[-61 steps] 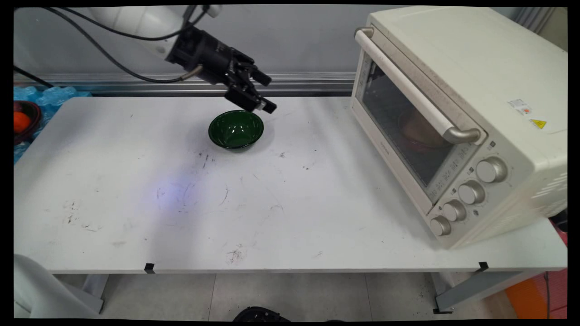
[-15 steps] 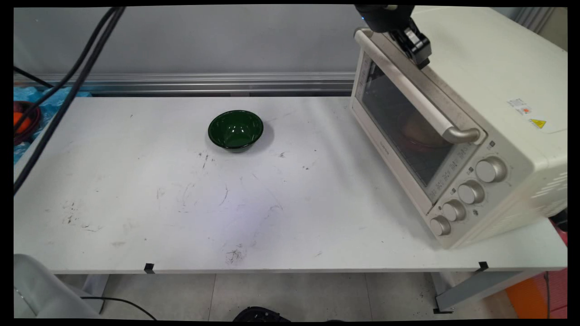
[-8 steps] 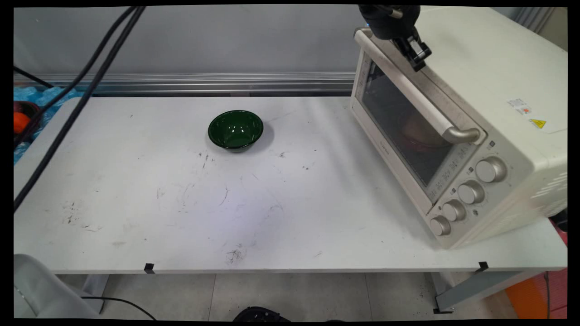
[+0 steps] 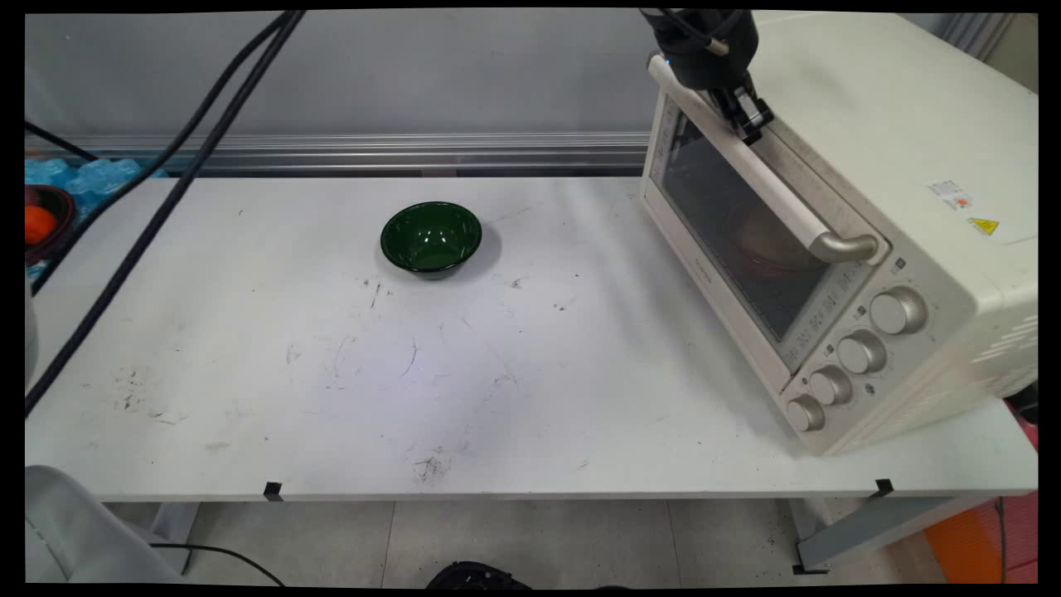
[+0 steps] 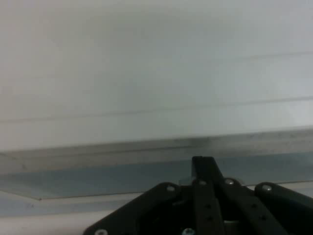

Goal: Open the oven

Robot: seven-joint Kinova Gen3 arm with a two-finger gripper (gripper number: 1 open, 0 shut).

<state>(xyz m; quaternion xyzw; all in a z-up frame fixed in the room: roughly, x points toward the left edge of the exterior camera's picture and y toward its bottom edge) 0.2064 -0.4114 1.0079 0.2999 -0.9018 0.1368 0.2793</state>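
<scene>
My gripper (image 4: 750, 126) comes down from the top edge in the main view, over the cream toaster oven (image 4: 895, 166). Its tips sit just behind the middle of the oven door's silver handle (image 4: 771, 186), close to the door's top edge. In the hand view the fingers (image 5: 203, 169) stand together, shut with nothing between them, and the oven's pale top (image 5: 146, 73) fills the upper part of the picture. The door is closed, and a reddish dish (image 4: 767, 242) shows dimly through the glass. An empty green bowl (image 4: 431, 236) sits far off to the left on the white table (image 4: 331, 373).
Several knobs (image 4: 862, 352) run along the oven's front right. Black cables (image 4: 166, 157) hang across the left of the main view. A dark bowl with something orange (image 4: 37, 224) and blue bags lie past the table's left end.
Four seconds ago the gripper hung over the green bowl; it has since crossed to the oven. Over the last second it has come lower and slightly left, toward the handle.
</scene>
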